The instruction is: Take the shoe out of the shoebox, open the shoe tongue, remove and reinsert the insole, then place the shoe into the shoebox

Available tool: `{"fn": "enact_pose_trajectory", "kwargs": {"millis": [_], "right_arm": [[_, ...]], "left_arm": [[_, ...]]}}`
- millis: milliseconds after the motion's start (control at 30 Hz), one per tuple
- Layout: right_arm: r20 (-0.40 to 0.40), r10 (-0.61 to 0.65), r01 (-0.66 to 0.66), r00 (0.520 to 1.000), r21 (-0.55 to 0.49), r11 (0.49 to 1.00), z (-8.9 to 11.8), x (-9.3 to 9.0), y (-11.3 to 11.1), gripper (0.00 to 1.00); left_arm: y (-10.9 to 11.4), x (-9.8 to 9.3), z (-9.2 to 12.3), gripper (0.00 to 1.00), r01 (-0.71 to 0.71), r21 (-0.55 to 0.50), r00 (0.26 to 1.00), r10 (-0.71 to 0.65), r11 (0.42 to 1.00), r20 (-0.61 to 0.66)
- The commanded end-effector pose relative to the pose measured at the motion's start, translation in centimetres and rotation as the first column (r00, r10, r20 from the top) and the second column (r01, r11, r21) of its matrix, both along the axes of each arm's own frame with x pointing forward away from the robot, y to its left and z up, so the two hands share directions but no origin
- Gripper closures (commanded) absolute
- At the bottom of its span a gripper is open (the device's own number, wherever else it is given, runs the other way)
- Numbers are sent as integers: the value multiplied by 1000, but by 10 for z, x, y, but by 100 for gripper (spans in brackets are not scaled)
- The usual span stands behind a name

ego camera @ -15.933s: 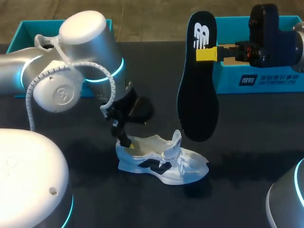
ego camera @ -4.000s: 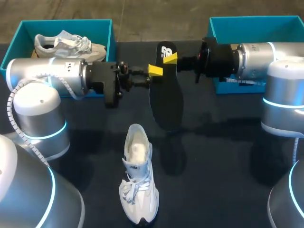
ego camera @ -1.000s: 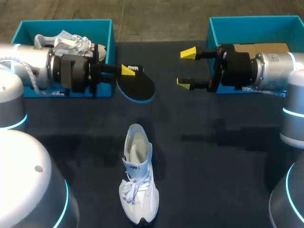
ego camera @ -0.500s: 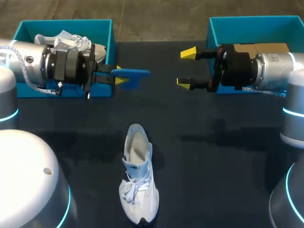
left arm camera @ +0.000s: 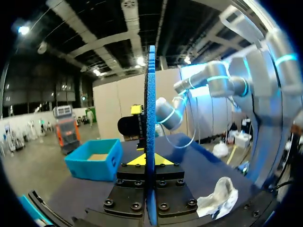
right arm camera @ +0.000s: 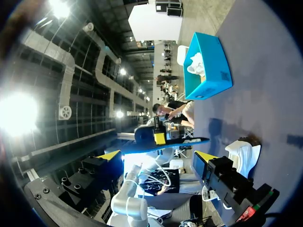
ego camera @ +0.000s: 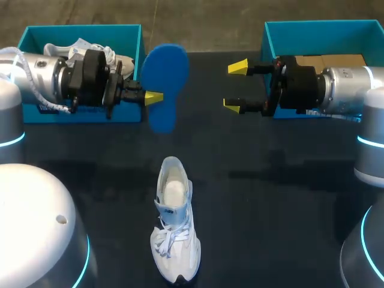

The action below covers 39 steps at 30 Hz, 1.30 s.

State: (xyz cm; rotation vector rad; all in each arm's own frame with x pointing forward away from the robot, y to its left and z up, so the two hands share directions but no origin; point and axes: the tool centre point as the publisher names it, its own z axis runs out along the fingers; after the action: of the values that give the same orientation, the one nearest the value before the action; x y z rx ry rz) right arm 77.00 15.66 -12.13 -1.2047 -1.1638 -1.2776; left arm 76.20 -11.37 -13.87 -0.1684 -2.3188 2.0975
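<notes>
Blue insole point(ego camera: 163, 78) in left hand point(ego camera: 153, 97), shoe point(ego camera: 174, 222) apart

Holds left gripper point(ego camera: 153, 97) level at 11 o'clock, pinching insole point(ego camera: 163, 75); holds right gripper point(ego camera: 236, 86) at 1 o'clock, fingers apart.

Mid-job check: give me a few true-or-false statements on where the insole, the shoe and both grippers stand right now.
1. The left gripper is shut on the insole. True.
2. The right gripper also grips the insole. False: it is open, empty and apart from the insole.
3. The white shoe lies on the table, outside both boxes. True.
4. The insole sits inside the white shoe. False: it is held up, away from the shoe.
5. The left shoebox is empty. False: a second shoe lies in it.
</notes>
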Motion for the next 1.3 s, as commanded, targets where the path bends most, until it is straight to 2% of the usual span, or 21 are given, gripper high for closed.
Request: {"fn": "enact_pose_trajectory", "kwargs": {"millis": [33,133,233,400,700,767,900,933,1000,1133,1300], "right_arm": [[1,-3,3,1000,0,1000,0,-1,1,0],[1,-3,3,1000,0,1000,0,-1,1,0],[1,-3,3,1000,0,1000,0,-1,1,0],[1,-3,3,1000,0,1000,0,-1,1,0],[1,-3,3,1000,0,1000,0,-1,1,0],[1,-3,3,1000,0,1000,0,-1,1,0],[1,-3,3,1000,0,1000,0,-1,1,0],[1,-3,3,1000,0,1000,0,-1,1,0],[1,-3,3,1000,0,1000,0,-1,1,0],[1,-3,3,1000,0,1000,0,-1,1,0],[1,-3,3,1000,0,1000,0,-1,1,0]], "left_arm": [[-1,3,-3,100,28,-31,920,-38,999,-390],[3,3,-3,100,52,-59,795,-77,997,-602],[5,1,-1,100,62,-68,667,-93,996,-739],[10,-1,2,100,49,-102,507,-112,994,-855],[9,-6,7,100,-38,-125,277,-109,991,-955],[8,-5,5,100,-54,-139,174,-128,989,-976],[6,-3,1,100,-53,-162,46,-159,985,-986],[5,-2,0,100,-24,-189,-12,-189,982,-982],[7,0,0,100,-33,-185,-28,-185,982,-982],[8,3,-3,100,-48,-190,-141,-195,981,-971],[0,2,-12,100,-60,-175,-234,-185,983,-955]]}}
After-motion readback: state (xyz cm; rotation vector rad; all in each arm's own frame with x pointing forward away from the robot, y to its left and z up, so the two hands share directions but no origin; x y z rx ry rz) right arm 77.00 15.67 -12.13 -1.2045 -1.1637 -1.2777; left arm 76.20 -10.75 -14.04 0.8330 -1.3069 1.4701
